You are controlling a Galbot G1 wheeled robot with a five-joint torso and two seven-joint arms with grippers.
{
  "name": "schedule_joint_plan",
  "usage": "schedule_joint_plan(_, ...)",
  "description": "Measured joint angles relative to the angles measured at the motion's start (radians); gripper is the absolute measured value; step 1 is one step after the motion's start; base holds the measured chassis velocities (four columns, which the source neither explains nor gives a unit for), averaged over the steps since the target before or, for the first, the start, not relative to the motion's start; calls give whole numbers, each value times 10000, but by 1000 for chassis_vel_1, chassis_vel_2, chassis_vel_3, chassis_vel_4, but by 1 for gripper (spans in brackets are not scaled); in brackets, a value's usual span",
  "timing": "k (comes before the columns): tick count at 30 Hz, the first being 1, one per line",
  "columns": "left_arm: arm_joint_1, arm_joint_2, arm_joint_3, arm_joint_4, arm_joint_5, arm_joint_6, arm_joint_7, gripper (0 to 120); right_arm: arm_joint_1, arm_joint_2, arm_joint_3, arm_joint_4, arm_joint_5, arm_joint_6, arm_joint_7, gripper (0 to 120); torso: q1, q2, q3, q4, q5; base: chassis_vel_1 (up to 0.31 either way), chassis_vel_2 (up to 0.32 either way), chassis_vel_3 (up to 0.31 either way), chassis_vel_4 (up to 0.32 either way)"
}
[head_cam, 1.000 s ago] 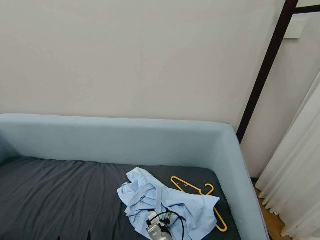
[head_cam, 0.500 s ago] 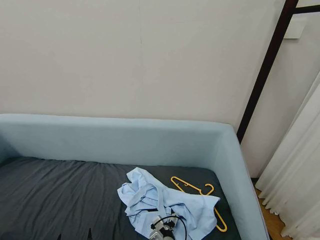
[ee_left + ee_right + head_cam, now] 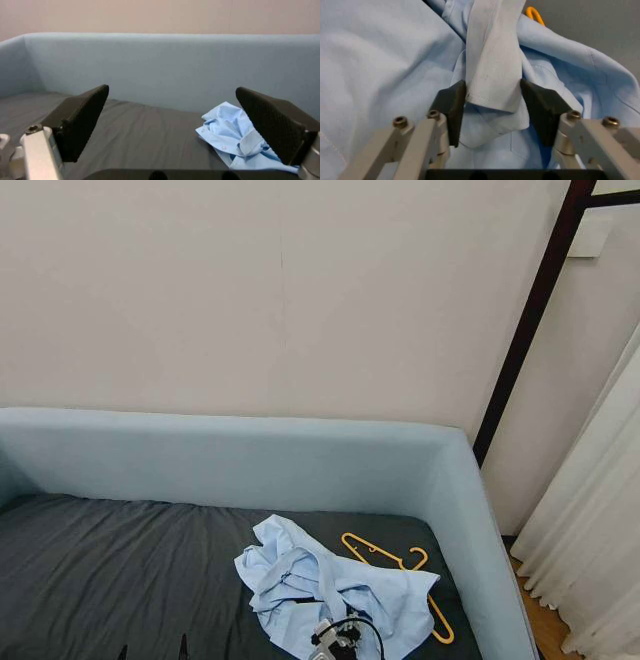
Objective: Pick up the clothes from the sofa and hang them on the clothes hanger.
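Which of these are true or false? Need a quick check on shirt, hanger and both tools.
1. The left tool is open over the dark seat, holding nothing. True.
2. The shirt hangs on the hanger. False: it lies crumpled on the seat, with the hanger lying partly under it.
3. The right tool has its fingers on either side of a fold of the shirt. True.
4. The hanger is black. False: it is orange.
5. The shirt lies at the sofa's left end. False: it is near the right armrest.
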Motion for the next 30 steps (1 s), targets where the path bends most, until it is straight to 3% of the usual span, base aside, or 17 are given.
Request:
schedule_joint_plan(11, 24, 24, -11, -20, -23, -33, 14, 100, 142, 7, -24, 41, 276, 95, -168, 3, 0, 0, 0, 1, 0, 0, 0, 0, 0)
schedule_joint_plan(18, -13, 123, -6, -19, -24, 30, 16, 100, 76, -349, -107, 582, -392, 347, -379, 0, 0, 0, 0, 0, 0, 0, 0, 0, 0)
schedule_joint_plan(24, -266, 1034, 205, -226, -614, 737, 43, 100, 48, -973, 153, 1314, -750, 718, -866, 0, 0, 0, 1, 1, -4, 0, 0, 0, 0)
schedule_joint_plan(28, -651, 2424, 285, -538, -2016, 1685, 172, 100, 135, -1410, 247, 1682, -795, 992, -1254, 0, 0, 0, 0, -4, -2, 0, 0, 0, 0)
schedule_joint_plan(30, -738, 2742, 301, -580, -2388, 1887, 205, 100, 226, -1446, 228, 1700, -819, 1071, -1311, 0, 0, 0, 1, -1, -2, 0, 0, 0, 0)
